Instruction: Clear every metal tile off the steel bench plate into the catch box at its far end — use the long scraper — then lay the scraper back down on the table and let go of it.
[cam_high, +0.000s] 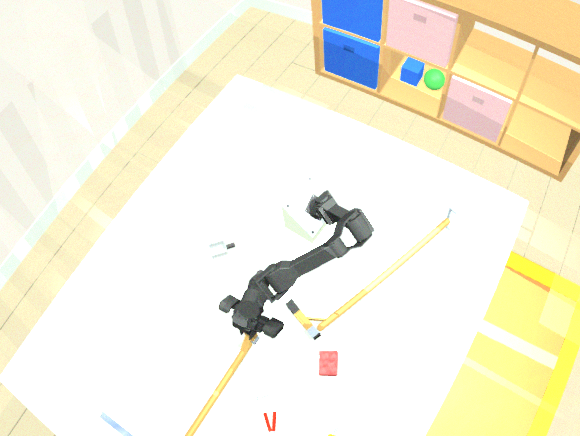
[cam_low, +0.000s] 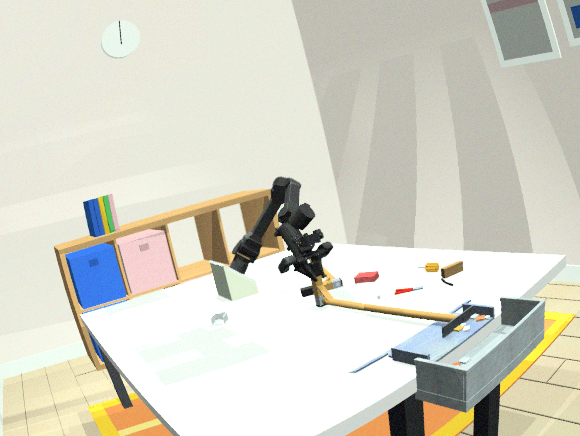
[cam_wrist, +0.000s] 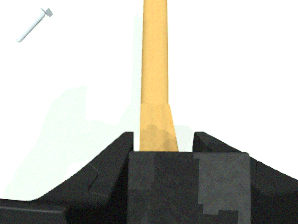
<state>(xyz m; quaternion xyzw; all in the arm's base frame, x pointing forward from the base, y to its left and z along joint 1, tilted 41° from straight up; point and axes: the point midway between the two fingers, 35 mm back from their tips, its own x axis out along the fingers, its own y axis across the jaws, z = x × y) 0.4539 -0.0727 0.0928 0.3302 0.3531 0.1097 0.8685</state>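
Observation:
My gripper (cam_high: 251, 339) (cam_low: 317, 287) (cam_wrist: 158, 143) is shut on the near end of the long scraper's orange handle (cam_high: 220, 387) (cam_low: 390, 310) (cam_wrist: 154, 63). The handle runs low over the table to the scraper's dark blade (cam_low: 462, 320). The blade stands across the steel bench plate (cam_low: 425, 345), close to the grey catch box (cam_low: 470, 382). Small tiles, one pale (cam_low: 465, 328) and one orange (cam_low: 480, 317), lie on the plate between the blade and the box. Another pale tile (cam_low: 464, 359) lies inside the box. The plate and box are out of the top view.
A second long orange stick (cam_high: 385, 272) and a short tool (cam_high: 301, 319) lie beside my wrist. A red block (cam_high: 328, 362) (cam_low: 366, 276), red-handled pliers, a wooden block (cam_low: 451, 269) and a pale wedge (cam_high: 300, 225) (cam_low: 232, 287) lie on the table.

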